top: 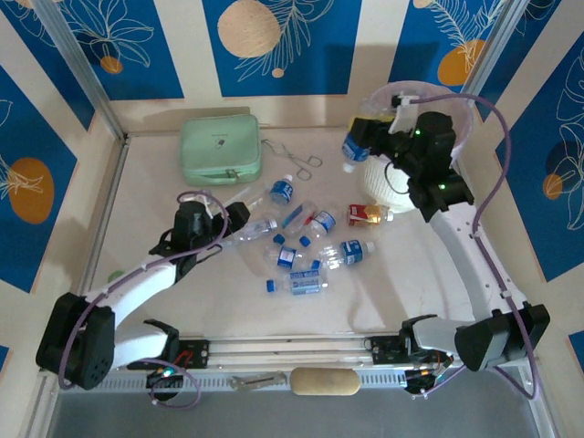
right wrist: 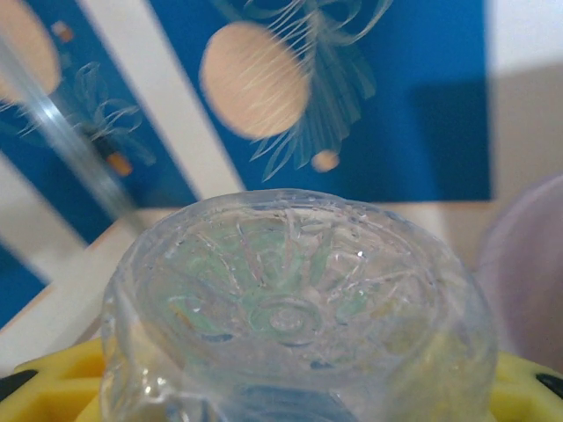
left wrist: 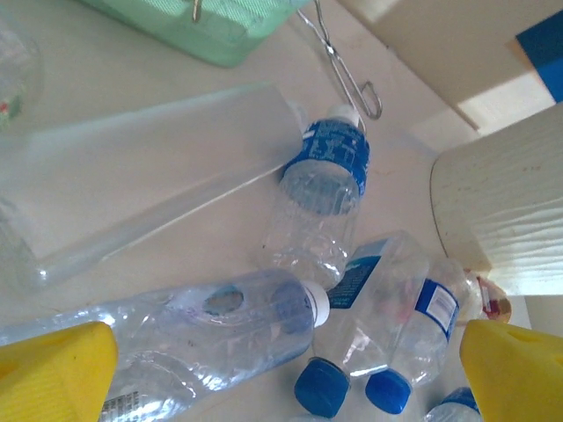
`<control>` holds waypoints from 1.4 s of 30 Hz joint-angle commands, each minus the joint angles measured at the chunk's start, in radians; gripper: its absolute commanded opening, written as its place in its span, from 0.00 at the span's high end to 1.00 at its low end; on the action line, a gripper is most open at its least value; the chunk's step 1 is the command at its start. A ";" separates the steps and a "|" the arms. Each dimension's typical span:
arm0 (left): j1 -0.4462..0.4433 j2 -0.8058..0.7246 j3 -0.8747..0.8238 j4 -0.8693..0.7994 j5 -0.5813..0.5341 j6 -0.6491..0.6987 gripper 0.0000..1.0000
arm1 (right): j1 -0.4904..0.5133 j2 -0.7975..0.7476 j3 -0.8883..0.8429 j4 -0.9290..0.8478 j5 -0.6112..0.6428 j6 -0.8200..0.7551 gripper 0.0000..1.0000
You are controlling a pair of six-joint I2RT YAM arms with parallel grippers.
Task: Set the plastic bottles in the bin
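Several clear plastic bottles [top: 310,246] with blue labels lie scattered mid-table. My left gripper [top: 237,219] hangs open over their left end. In the left wrist view its yellow fingertips [left wrist: 54,371] stand wide apart on either side of a crumpled white-capped bottle [left wrist: 211,338], not touching it; the left gripper [left wrist: 281,382] holds nothing. My right gripper [top: 365,139] is raised beside the bin [top: 385,187], shut on a blue-labelled bottle [top: 353,151]. The clear ribbed base of that bottle [right wrist: 295,299] faces the right wrist camera, above the right gripper [right wrist: 295,400].
A mint-green zip case [top: 219,149] lies at the back left, with metal tongs [top: 299,161] next to it. A red-labelled bottle lies by the bin's foot. Blue caps [top: 271,286] are on some of the bottles. Blue patterned walls close in the table.
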 commanded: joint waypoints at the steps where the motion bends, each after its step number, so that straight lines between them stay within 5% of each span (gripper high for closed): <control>1: 0.005 0.044 0.073 -0.009 0.106 0.045 0.01 | -0.070 0.030 0.044 0.106 0.133 -0.046 0.49; 11: -0.018 0.173 0.140 -0.012 0.253 0.074 0.01 | -0.226 0.155 0.109 0.265 0.275 -0.096 0.49; 27: -0.071 0.129 0.181 -0.161 0.168 0.173 0.01 | -0.297 0.314 0.154 0.105 0.205 -0.095 0.43; 38: -0.075 0.087 0.163 -0.197 0.142 0.187 0.01 | -0.276 0.328 0.225 0.031 0.184 -0.071 0.04; 42: -0.080 0.076 0.163 -0.215 0.149 0.206 0.01 | -0.247 0.272 0.220 0.020 0.177 -0.091 0.01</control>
